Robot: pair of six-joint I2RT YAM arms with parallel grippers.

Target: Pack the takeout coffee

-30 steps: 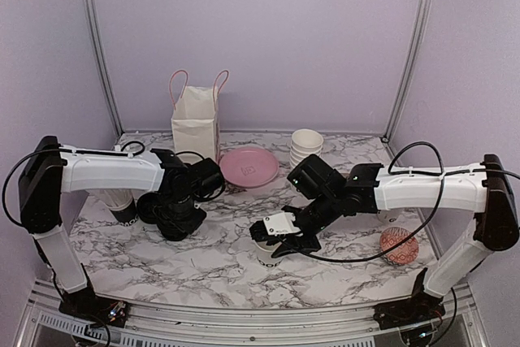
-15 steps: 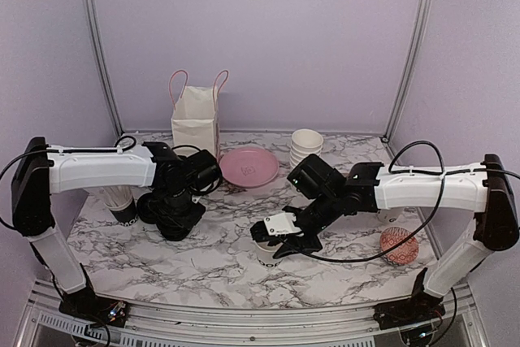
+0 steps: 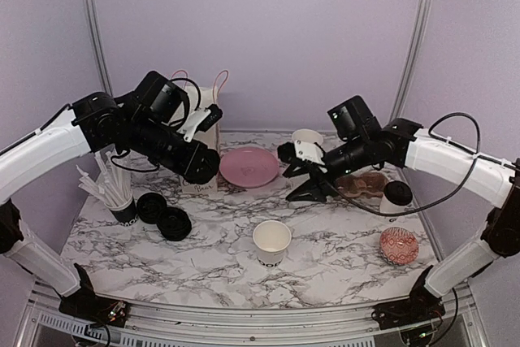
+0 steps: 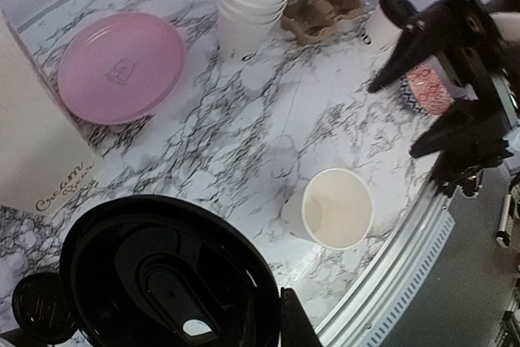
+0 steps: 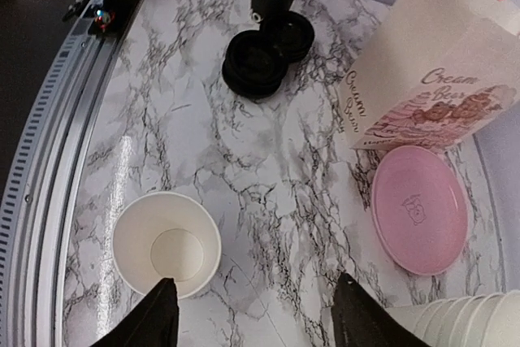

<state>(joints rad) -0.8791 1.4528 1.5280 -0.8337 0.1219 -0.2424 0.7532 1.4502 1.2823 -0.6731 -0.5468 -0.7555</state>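
Left gripper [image 3: 203, 166]: clenched on one black lid [image 4: 162, 275], gripped at its rim and carried high above the table [image 3: 341, 270]; a second ago this gripper was down among the spare lids [image 3: 165, 216], so the lid has just been picked up. Right gripper [image 5: 258, 316]: fingers spread wide, nothing between them; a second ago it was low over the open cup [image 3: 272, 241], and it has since let go and drawn back and up toward the cup stack [image 3: 307, 141]. Meaning for the task: the open cup stands upright and free near the front edge, probably ready for capping (neither capped nor packed yet). Open cup: no lid, inside looks bare white, no drink visible. Lidded cup [image 3: 397, 196]: black lid on, upright at the right, just beside the carrier [image 3: 362, 184]. Carrier: brown pulp, its pockets appear unfilled. Bag [image 5: 439, 79]: upright at the back, partly behind the left arm; its contents cannot be told. Straw cup [image 3: 122, 201]: far left, holding wrapped straws. Cup stack: nested white cups, top one seemingly empty. Plate [image 3: 248, 166]: pink, bare. Bowl [image 3: 399, 245]: patterned, front right, contents unclear.
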